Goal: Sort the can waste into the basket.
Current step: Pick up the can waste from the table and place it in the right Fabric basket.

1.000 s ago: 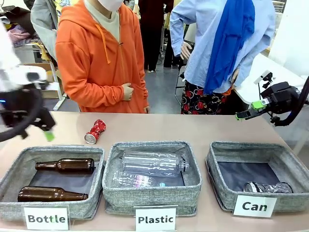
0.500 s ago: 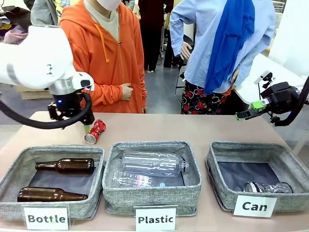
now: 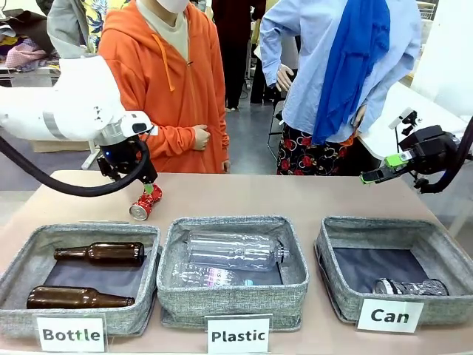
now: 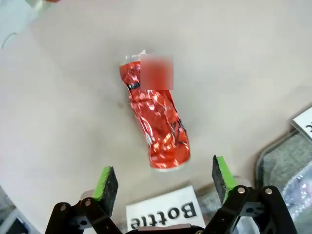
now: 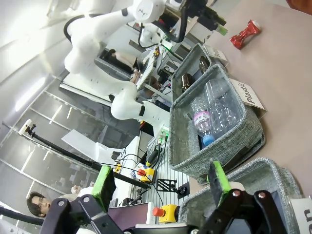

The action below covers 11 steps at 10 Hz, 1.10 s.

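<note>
At twelve o'clock from my left gripper (image 4: pixel 164 178) lies the red can (image 4: pixel 153 124); jaws wide, ready to straddle it.

left gripper (image 4: pixel 164 176), right gripper (image 5: pixel 162 184): jaws spread

In the front view the left gripper (image 3: pixel 145 185) is mostly hidden behind its own black wrist. One green pad (image 3: pixel 148 189) pokes out just above the red can (image 3: pixel 145 202), and whether it touches the can cannot be told. The arm behind the right gripper (image 3: pixel 367 178) is cut off by the right edge. The dark can (image 3: pixel 410 286) lies low in the Can basket (image 3: pixel 443 240); the front wall hides its underside, and its print is too small to read.

In the left wrist view a blurred patch covers part of the red can's far end. The gripper's body hides the lower edge of the Bottle label (image 4: pixel 163 214), and another label (image 4: pixel 304 123) is cut off by the right edge.

In the right wrist view the Can label (image 5: pixel 303 214) is cut off at the corner.
</note>
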Each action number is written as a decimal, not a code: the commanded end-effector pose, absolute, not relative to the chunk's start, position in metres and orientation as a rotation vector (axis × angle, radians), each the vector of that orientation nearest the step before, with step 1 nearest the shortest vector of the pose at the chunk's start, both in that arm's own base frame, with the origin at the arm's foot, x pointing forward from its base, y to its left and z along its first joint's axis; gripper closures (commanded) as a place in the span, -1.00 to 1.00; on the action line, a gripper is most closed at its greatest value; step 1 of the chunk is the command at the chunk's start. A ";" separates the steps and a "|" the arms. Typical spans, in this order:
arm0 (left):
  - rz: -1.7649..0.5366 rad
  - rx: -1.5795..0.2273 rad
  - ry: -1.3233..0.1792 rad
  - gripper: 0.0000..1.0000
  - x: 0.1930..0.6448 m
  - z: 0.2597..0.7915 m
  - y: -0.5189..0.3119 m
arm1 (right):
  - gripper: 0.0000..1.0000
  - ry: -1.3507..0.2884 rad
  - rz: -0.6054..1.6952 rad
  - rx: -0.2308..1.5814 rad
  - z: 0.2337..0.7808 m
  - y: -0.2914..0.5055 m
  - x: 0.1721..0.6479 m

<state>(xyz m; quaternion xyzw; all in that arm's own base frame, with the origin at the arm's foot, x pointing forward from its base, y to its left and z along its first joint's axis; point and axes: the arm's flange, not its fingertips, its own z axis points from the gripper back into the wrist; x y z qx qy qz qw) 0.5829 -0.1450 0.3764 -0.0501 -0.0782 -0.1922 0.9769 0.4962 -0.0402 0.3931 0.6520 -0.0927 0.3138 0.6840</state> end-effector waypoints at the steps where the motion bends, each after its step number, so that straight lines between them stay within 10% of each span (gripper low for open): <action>1: -0.463 -0.127 -0.161 -1.00 0.597 0.362 -0.138 | -1.00 -0.204 0.715 1.442 0.396 -0.039 0.494; 11: -0.424 -0.086 -0.227 -1.00 0.605 0.291 -0.153 | -1.00 -0.204 0.715 1.442 0.396 -0.039 0.494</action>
